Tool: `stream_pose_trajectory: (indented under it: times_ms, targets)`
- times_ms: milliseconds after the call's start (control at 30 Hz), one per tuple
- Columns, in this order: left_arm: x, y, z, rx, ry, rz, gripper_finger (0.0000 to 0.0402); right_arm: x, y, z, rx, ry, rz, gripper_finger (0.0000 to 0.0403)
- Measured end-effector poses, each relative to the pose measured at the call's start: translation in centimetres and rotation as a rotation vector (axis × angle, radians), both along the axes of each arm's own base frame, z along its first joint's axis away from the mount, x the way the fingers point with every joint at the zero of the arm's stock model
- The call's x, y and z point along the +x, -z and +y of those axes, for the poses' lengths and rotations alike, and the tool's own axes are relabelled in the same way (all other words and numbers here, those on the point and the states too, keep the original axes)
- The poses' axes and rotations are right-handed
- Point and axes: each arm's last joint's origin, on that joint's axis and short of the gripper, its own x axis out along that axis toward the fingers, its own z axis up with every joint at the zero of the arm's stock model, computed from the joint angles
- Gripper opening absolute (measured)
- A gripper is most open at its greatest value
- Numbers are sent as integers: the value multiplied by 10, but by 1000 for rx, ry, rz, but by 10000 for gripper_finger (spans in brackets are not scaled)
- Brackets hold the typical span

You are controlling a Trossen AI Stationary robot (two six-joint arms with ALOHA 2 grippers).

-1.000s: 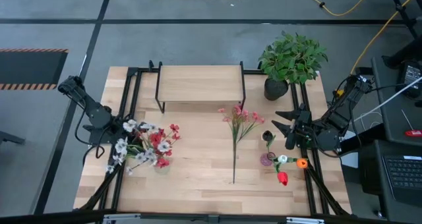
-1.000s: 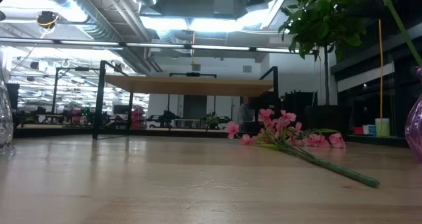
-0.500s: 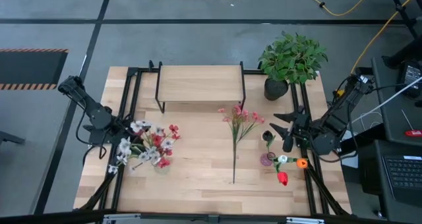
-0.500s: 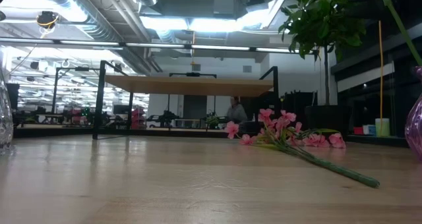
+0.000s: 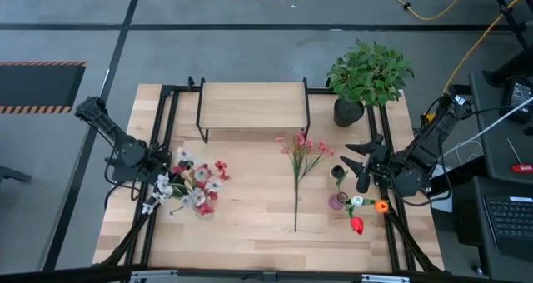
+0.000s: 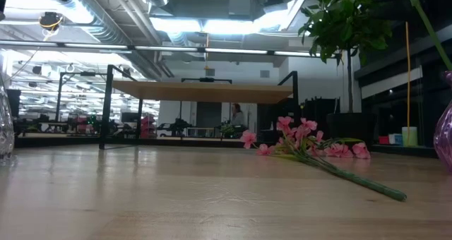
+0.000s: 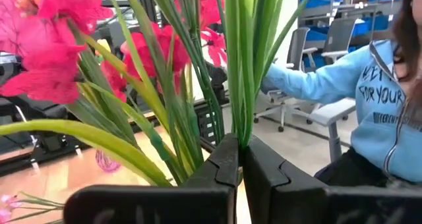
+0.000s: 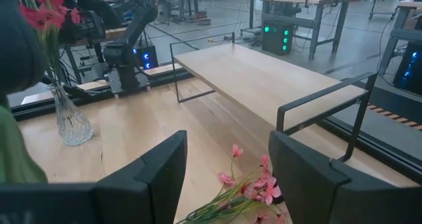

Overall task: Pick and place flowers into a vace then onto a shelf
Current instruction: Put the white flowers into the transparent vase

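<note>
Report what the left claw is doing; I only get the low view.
Observer: The left claw is shut on the stems of a white flower bunch, at the table's left side.
Operator: Give me the right claw.
Observer: The right claw is open and empty, near the table's right edge.
Operator: Check the shelf top.
Observer: Nothing stands on the shelf.

You could read one text only | dark print on the chest of a person's light-blue hooded top, left wrist view | partly cut off, it read roughly "FOR YOUR" | other lines stayed illegible to you.
</note>
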Motion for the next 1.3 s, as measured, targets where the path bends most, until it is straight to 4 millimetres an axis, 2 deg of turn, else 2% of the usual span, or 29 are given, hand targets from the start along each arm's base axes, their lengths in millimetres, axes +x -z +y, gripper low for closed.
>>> stream_pose_trajectory:
  times_ms: [233,433,800,933,1100,1300]
  targets:
    - [0,6,0,-21,5,84,4,0,0,0,0,0,0,216]
    - [0,6,0,-26,6,89,12,0,0,0,0,0,0,216]
    - [0,7,0,-37,7,116,105,0,0,0,24,5,-11,216]
    - [0,12,0,-59,5,186,138,0,0,0,24,5,-12,216]
    - [-1,15,0,-61,2,228,158,0,0,0,23,5,-11,216]
    - [-2,12,1,-87,-8,313,161,0,0,0,23,4,-11,216]
